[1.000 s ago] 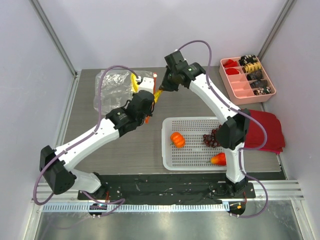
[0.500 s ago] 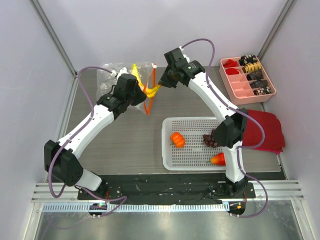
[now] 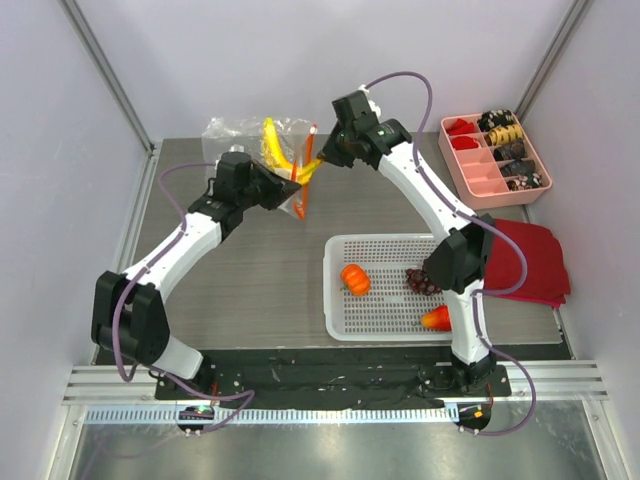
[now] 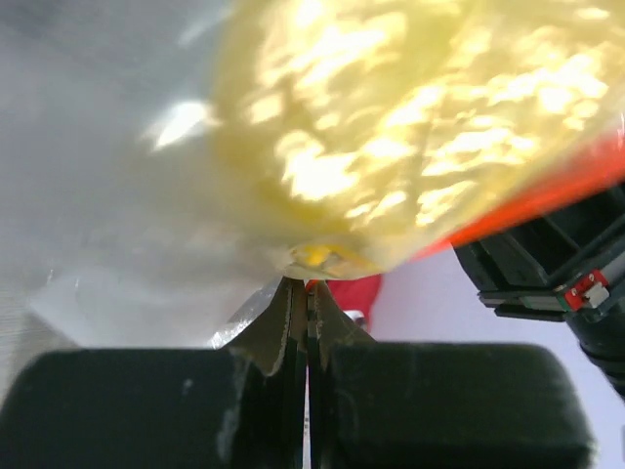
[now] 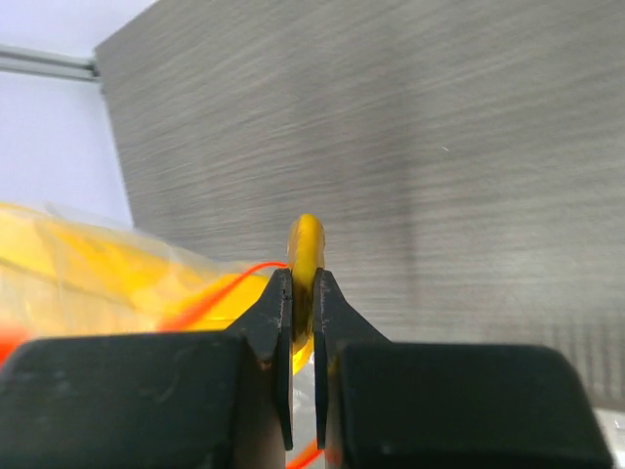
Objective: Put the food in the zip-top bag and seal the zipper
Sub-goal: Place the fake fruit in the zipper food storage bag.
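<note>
The clear zip-top bag (image 3: 235, 135) is held up at the back of the table with the yellow banana bunch (image 3: 271, 143) partly inside it. My left gripper (image 3: 288, 186) is shut on the bag's edge by its orange-red zipper (image 3: 302, 203). In the left wrist view the gripper (image 4: 308, 283) pinches the film, with the banana (image 4: 391, 147) showing through the bag (image 4: 137, 186). My right gripper (image 3: 318, 168) is shut on a banana tip (image 5: 306, 239), as the right wrist view (image 5: 303, 276) shows. The pumpkin (image 3: 355, 278), grape cluster (image 3: 421, 280) and red-orange fruit (image 3: 437, 318) lie in the basket.
A white perforated basket (image 3: 385, 325) sits in front of the right arm. A pink compartment tray (image 3: 480, 185) with snacks stands at the back right. A red cloth (image 3: 535, 262) lies at the right edge. Grey walls close in on the sides.
My left gripper has swung back with the bag's edge, shifting the bag and banana toward the back wall. The right gripper has kept its hold and barely moved.
</note>
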Controlling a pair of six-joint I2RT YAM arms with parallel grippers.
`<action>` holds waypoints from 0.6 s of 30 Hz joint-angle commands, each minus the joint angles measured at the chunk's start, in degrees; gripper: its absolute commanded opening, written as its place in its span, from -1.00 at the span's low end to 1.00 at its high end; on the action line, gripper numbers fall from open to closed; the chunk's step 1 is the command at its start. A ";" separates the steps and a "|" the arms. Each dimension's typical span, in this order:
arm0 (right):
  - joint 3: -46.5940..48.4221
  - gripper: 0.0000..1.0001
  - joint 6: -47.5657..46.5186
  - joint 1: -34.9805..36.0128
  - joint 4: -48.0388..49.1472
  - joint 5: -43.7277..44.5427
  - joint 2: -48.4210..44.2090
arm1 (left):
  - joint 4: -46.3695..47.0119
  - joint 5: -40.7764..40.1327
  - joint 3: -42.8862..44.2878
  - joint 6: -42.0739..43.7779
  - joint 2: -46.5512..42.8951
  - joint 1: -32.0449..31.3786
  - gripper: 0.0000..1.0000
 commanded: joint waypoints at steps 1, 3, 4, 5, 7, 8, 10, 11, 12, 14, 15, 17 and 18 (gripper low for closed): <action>-3.26 -0.98 -0.86 -1.11 8.59 -11.05 -2.28 | 11.83 9.19 -2.11 -7.17 1.60 1.74 -1.00; -6.32 -0.97 0.01 -0.85 8.86 -12.21 -4.30 | 14.80 9.64 -3.25 -8.92 1.43 2.52 -1.00; -7.74 -0.97 0.19 -0.85 9.47 -12.30 -5.18 | 15.95 9.81 -4.04 -9.71 1.34 2.88 -0.99; -9.05 -0.97 0.37 -0.85 11.22 -12.21 -7.19 | 17.27 10.77 -4.31 -11.03 1.34 3.14 -0.99; -12.31 -0.91 0.02 -0.50 12.81 -11.25 -8.61 | 19.73 11.31 -4.49 -12.53 1.52 3.58 -1.00; -13.10 -0.86 -0.33 -0.24 14.38 -11.16 -9.31 | 20.61 11.83 -4.49 -13.93 1.69 3.58 -1.00; -15.39 -0.37 -0.94 0.46 16.06 -12.90 -10.81 | 22.89 12.10 -4.14 -14.64 1.78 3.58 -1.00; -16.09 -0.23 -1.38 0.56 17.81 -14.22 -11.25 | 23.08 12.28 -3.87 -14.99 1.78 3.58 -1.00; -17.58 -0.15 -2.26 0.64 18.52 -15.28 -12.64 | 23.17 12.45 -3.70 -15.34 1.61 3.67 -1.00; -20.13 -0.21 -3.58 0.82 22.98 -21.51 -14.23 | 23.25 12.98 -3.78 -15.70 1.26 4.46 -1.00; -23.19 -0.53 -5.06 0.91 25.01 -24.14 -15.11 | 23.34 13.33 -4.13 -15.96 0.99 4.72 -1.00; -25.23 -0.59 -5.69 0.91 27.57 -29.51 -17.05 | 24.83 14.03 -4.66 -16.40 0.73 5.60 -1.00; -26.63 -0.53 -6.30 0.82 28.37 -32.40 -17.31 | 26.06 14.90 -5.18 -16.40 0.47 5.95 -1.00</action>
